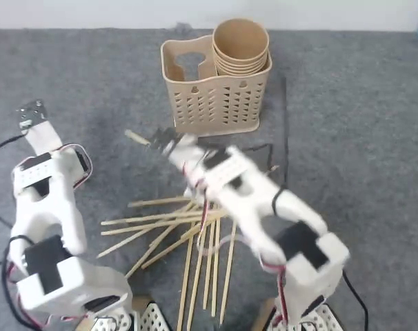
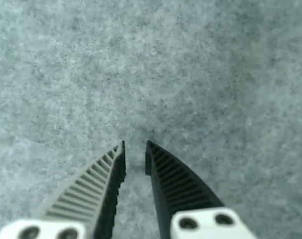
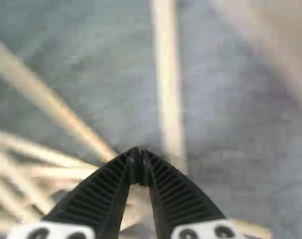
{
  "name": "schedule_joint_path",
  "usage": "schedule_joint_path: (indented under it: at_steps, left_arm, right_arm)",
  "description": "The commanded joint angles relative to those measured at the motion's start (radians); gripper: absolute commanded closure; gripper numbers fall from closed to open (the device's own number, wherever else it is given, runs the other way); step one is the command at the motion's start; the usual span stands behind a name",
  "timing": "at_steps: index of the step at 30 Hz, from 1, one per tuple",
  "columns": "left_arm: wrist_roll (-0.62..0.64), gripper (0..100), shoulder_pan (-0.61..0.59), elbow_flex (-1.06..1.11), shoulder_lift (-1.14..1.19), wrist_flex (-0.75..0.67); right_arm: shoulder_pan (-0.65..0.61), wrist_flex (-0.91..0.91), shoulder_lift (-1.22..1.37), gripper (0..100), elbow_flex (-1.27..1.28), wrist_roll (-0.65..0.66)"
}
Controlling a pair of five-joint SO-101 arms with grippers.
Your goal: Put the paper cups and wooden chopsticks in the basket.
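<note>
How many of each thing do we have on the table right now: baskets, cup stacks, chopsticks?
Basket: 1
Stack of paper cups, inside the basket: 1
Chopsticks in the loose pile: about 11; they overlap, so the count is not exact
Chopstick by the right gripper: 1
Total: about 14

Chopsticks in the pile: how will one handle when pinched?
Likely stiff and light: the chopsticks look thin, straight, wooden. They lie crossed, so lifting one may shift neighbours. Long, so an end pinch probably swivels.
</note>
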Motion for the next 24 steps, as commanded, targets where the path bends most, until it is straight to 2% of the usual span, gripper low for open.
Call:
schedule_joint_path:
  at_steps: [1,5,12,20,24]
  left_arm:
    - [0.006,94,-0.008,0.01,-0.043,-0.032]
    - [0.005,94,-0.003,0.084,-0.109,-0.094]
    - [0.005,93,-0.002,0.143,-0.164,-0.147]
    - [0.006,93,-0.002,0.14,-0.163,-0.144]
    - [0.006,93,-0.002,0.139,-0.161,-0.147]
  right_arm:
    - [-0.117,-0.093,-0.185,99.1,0.16,0.035]
    - [-0.102,-0.214,-0.286,99.1,0.273,0.072]
    - [-0.018,-0.28,-0.3,97.5,0.279,0.069]
    - [0.002,-0.476,-0.294,86.4,0.278,-0.183]
    - [-0.031,-0.512,-0.272,86.4,0.181,-0.11]
